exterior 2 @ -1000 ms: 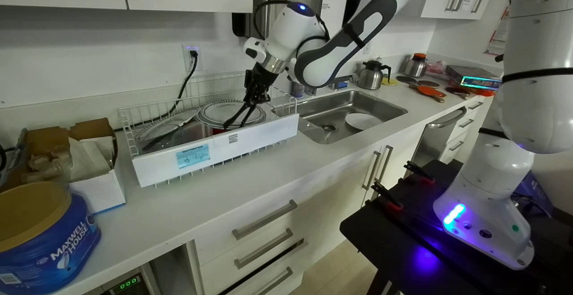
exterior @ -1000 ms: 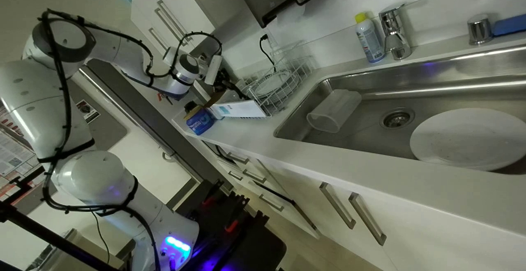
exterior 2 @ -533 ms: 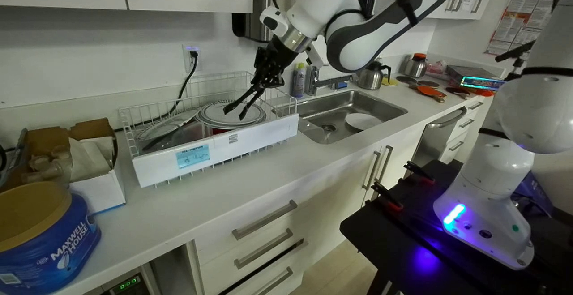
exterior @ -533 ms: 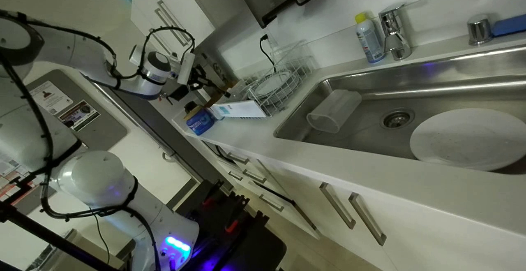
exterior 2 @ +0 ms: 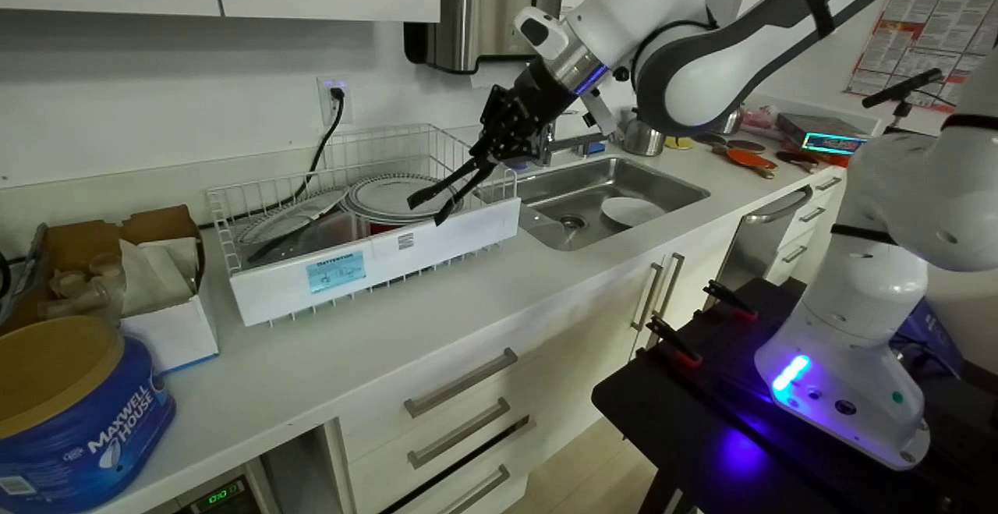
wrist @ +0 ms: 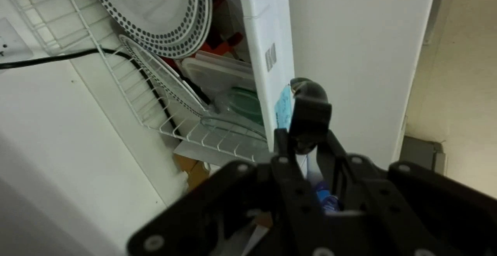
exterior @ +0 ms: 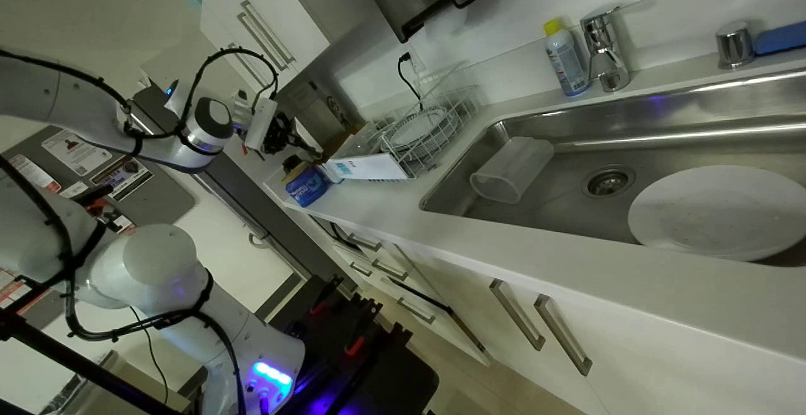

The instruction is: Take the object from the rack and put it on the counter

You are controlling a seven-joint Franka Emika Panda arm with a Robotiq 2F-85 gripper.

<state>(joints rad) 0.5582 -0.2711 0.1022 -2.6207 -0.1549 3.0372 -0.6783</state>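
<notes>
The rack point(exterior 2: 222, 214) is a white wire dish rack with a white front panel point(exterior 2: 437, 245) bearing a blue label. It also shows in the wrist view point(wrist: 118, 83). It holds plates point(exterior 2: 398, 198), a leaning plate and clear plastic containers. My gripper point(exterior 2: 485, 159) is above the rack's front right part. It is shut on a dark two-pronged object point(exterior 2: 441, 184), which hangs at a slant over the front panel. In the wrist view the dark object point(wrist: 310, 120) sits between the fingertips point(wrist: 306, 139). The white counter point(exterior 2: 437, 311) runs along the rack's front.
A blue coffee tub point(exterior 2: 86, 420) and an open cardboard box point(exterior 2: 156, 288) stand at the rack's left. The steel sink point(exterior 2: 670, 186) lies to its right, holding a white plate point(exterior: 718, 213) and a clear container point(exterior: 513, 169). A black cable point(exterior 2: 316, 159) runs behind the rack.
The arm has drawn back from over the plates toward the rack's front edge, carrying the dark object. The rack and its other contents look unmoved.
</notes>
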